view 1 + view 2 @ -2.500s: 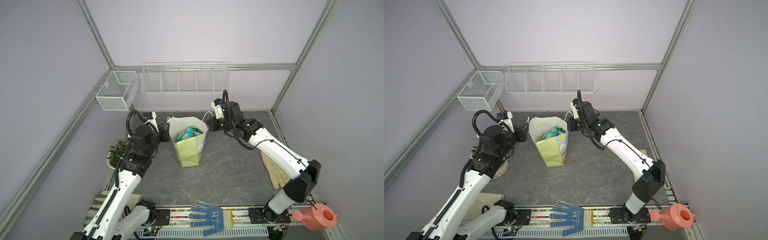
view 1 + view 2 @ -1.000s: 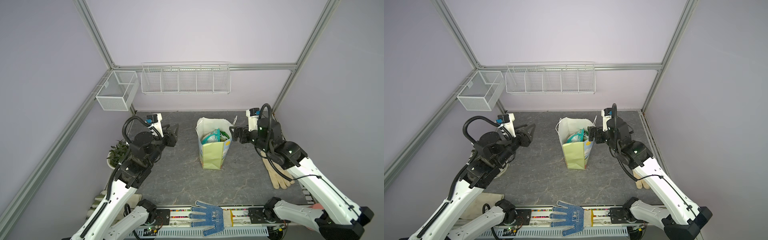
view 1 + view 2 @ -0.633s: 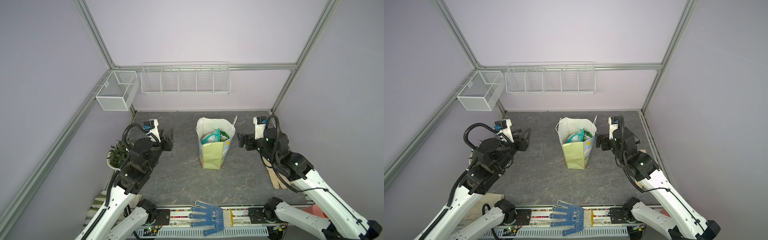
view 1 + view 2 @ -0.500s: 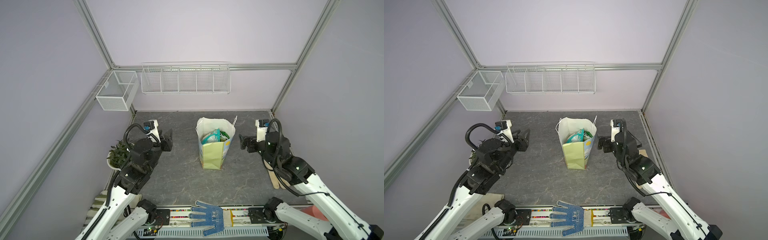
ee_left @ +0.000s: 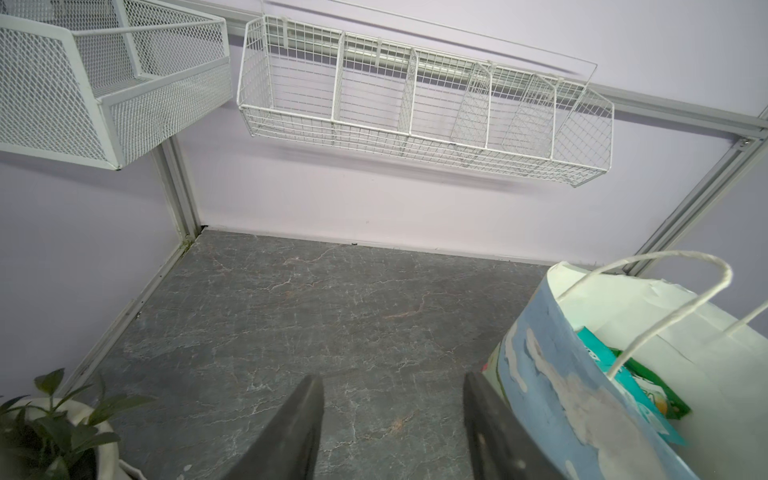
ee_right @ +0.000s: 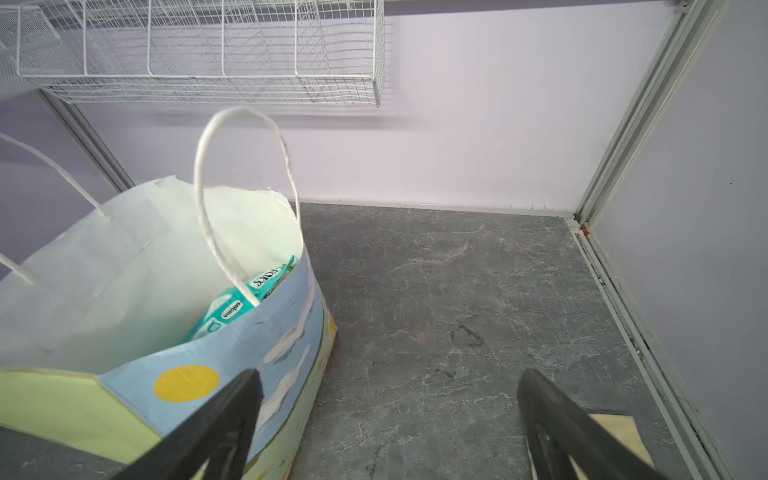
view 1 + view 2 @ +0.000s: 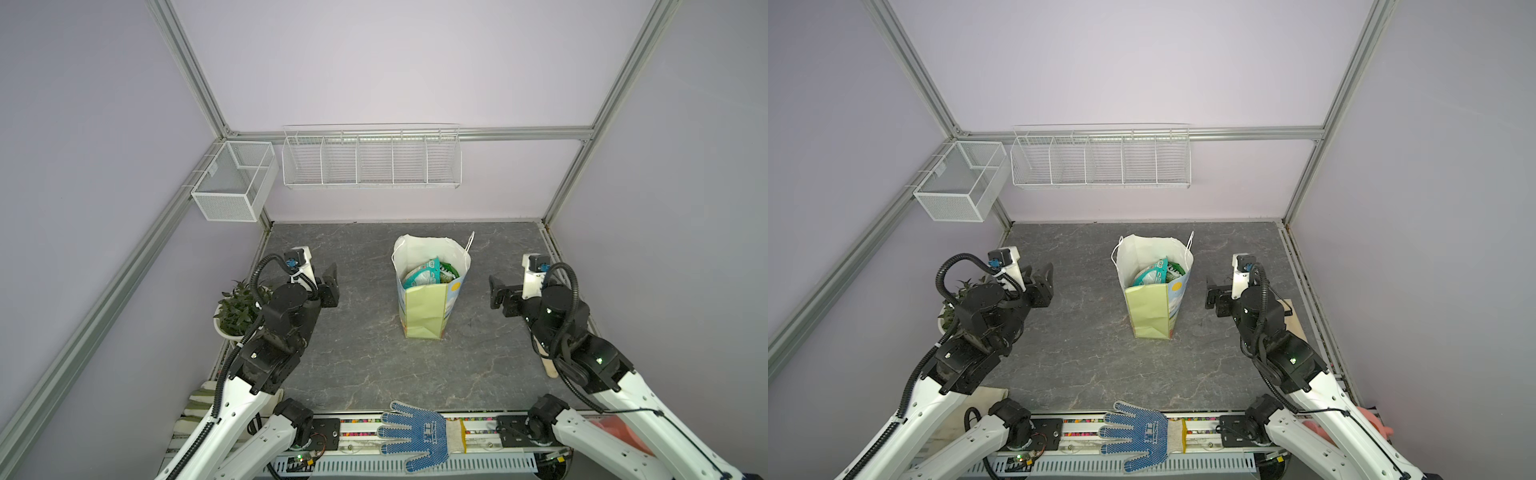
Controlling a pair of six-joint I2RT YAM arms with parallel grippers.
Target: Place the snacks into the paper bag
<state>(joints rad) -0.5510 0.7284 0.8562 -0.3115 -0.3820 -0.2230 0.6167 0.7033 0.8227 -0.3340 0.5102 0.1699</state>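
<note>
While the dark marbled surface [image 7: 353, 357] stretches out ahead of and between the two sets of jaws, a long wire basket [image 7: 371, 160] hangs on the wall beyond them, and a smaller mesh basket [image 7: 232, 187] on the side wall past the left jaws. The left arm [image 7: 286, 309] holds its jaws parted with nothing between them; the right arm [image 7: 555, 316] has its jaws spread wide, likewise gripping nothing. Between the two sets of jaws, apart from both, the paper bag [image 7: 423, 309] stands upright on the surface, a blue printed side towards the right jaws. A potted plant [image 7: 237, 309] sits just behind the left jaws, beside that arm. A blue dotted glove [image 7: 415, 432] lies on the front rail, well behind both sets of jaws. The snacks [image 7: 430, 274], teal and green packets, rest inside the bag, below its rim.
</note>
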